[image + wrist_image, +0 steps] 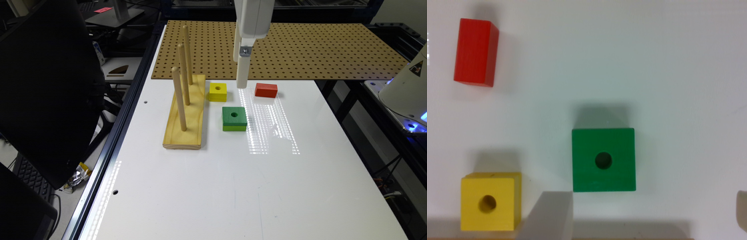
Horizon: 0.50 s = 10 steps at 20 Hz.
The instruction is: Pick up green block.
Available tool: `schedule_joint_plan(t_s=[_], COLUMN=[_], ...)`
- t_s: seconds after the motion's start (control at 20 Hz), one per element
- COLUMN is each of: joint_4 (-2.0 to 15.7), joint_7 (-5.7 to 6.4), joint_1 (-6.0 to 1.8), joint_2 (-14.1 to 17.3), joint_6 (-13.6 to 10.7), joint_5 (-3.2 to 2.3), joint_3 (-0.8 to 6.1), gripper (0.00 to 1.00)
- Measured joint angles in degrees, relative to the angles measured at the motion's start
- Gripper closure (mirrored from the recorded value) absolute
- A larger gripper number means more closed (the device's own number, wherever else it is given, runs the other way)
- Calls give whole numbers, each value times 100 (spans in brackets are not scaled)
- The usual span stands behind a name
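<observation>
The gripper (241, 80) is hanging above the white table (206, 186), with nothing in its grasp. In the wrist view one grey fingertip (549, 215) is showing beside the yellow block and a sliver of the other is sitting far across the picture, so the claw is standing released, spread wide.

The green block (234, 118) is lying flat on the table, hole up. Taking it as the dial's centre in the exterior view, the yellow block (218, 92) is sitting near it at about eleven o'clock, the red block (266, 90) is lying a little farther off at about one o'clock, and the wooden peg stand (185, 113) is running alongside at nine o'clock, close but apart. The gripper is hovering high and roughly over the target, a little off-centre.

What could be going wrong from here, as I judge it: the near fingertip is riding high, roughly over the green block's edge, so a descent without first re-centring could be clipping it. A wide claw coming down off-centre could also be pushing the green block toward the stand, or catching only a corner, so it twists out on lifting.

Counting: one green block, one yellow block, one red block, one stand carrying three upright pegs, and one pegboard (300, 50) behind.
</observation>
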Motion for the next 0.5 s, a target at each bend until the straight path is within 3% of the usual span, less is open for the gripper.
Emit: schedule_joint_plan(t_s=[0.2,0.5], joint_4=[0,-17], joint_7=[-94,-98], joint_1=[-99,-103], joint_2=[0,138], joint_6=[0,127], joint_5=[-1,-1], joint_3=[1,4], gripper=[0,0])
